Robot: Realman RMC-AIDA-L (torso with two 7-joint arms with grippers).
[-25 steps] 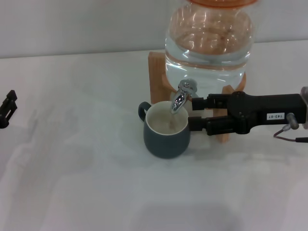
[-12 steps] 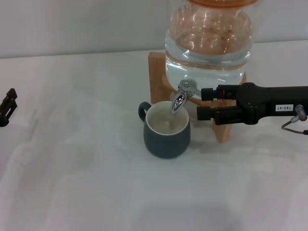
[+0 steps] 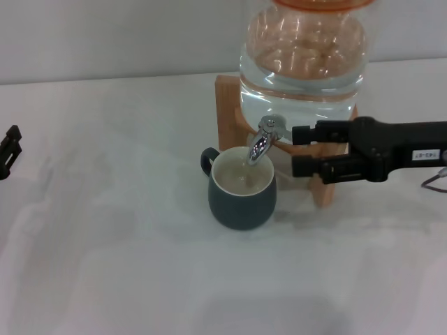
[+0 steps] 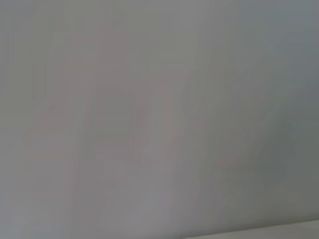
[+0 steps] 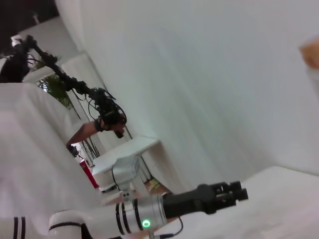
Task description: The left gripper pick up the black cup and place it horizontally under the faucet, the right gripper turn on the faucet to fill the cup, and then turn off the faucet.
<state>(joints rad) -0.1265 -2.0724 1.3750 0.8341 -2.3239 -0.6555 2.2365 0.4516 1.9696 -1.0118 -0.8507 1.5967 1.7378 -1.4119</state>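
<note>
The black cup (image 3: pixel 242 188) sits upright on the white table (image 3: pixel 126 265), right under the chrome faucet (image 3: pixel 261 143), handle to the left. Right gripper (image 3: pixel 297 149) has pulled back vs a sec ago: it was down beside the cup's rim w/ fingers right of the spout, now it hangs just right of the lever, jaws parted, gripping nothing. Looks to me like the fill step is over or nearly, faucet prob being left alone; can't tell if water's flowing. Left gripper (image 3: pixel 10 150) parked at the far table edge, well apart; can't tell how wide it's open.
</note>
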